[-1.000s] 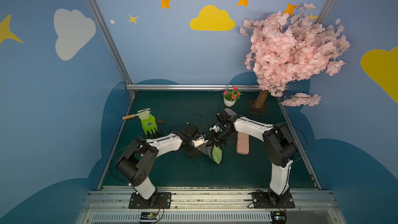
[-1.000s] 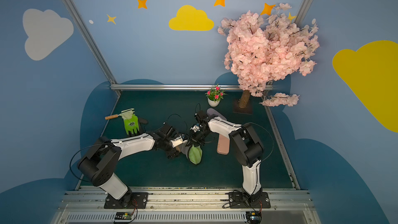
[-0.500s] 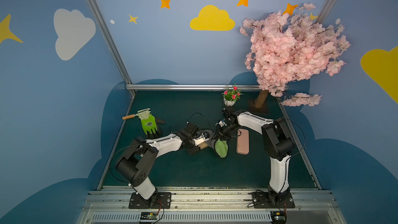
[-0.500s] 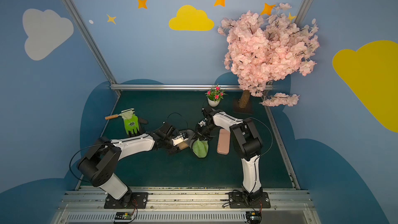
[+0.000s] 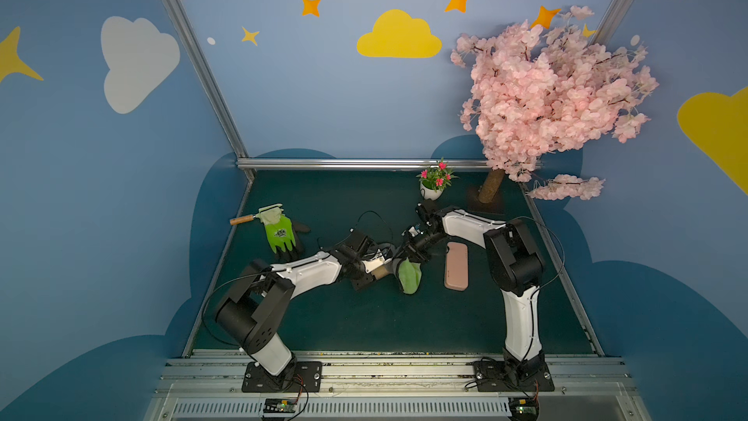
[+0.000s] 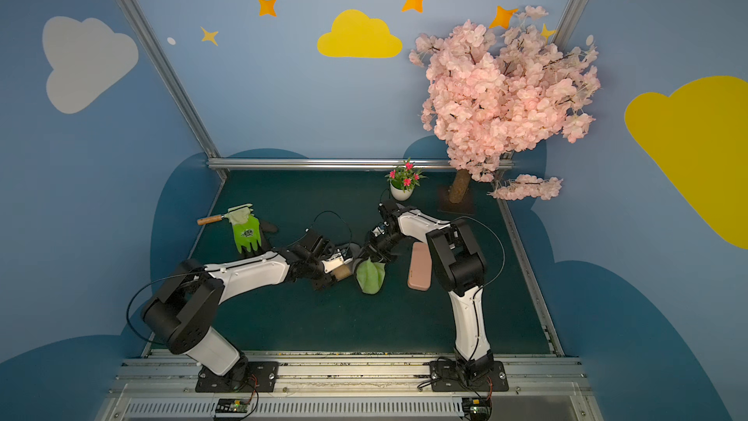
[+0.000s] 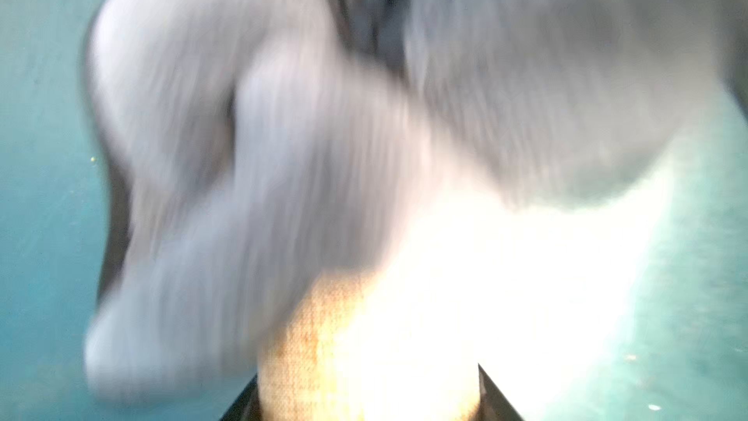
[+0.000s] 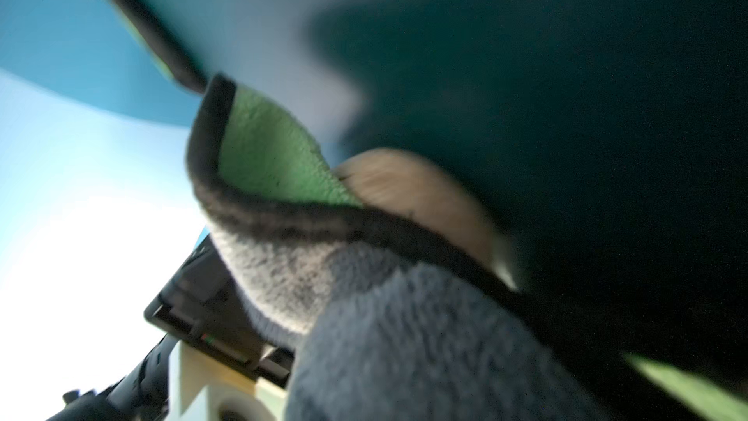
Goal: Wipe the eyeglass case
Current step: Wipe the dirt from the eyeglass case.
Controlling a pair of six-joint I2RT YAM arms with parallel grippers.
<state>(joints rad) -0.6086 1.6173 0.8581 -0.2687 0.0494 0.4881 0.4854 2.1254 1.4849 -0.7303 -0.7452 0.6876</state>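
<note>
1 cloth — right gripper pinching it (eyeglass case nearby).

From where I stood I counted two robot arms, the left arm and the right arm, one pink eyeglass case, one green-and-grey cloth, one green glove, one wooden-handled tool, one small potted plant and one pink blossom tree

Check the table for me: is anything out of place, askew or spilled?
Nothing looks spilled or broken. One oddity: a green glove lies overlapping a wooden-handled tool at the far left, away from the work. The cloth hangs bunched from the right end effector against the tan case in the left end effector.
</note>
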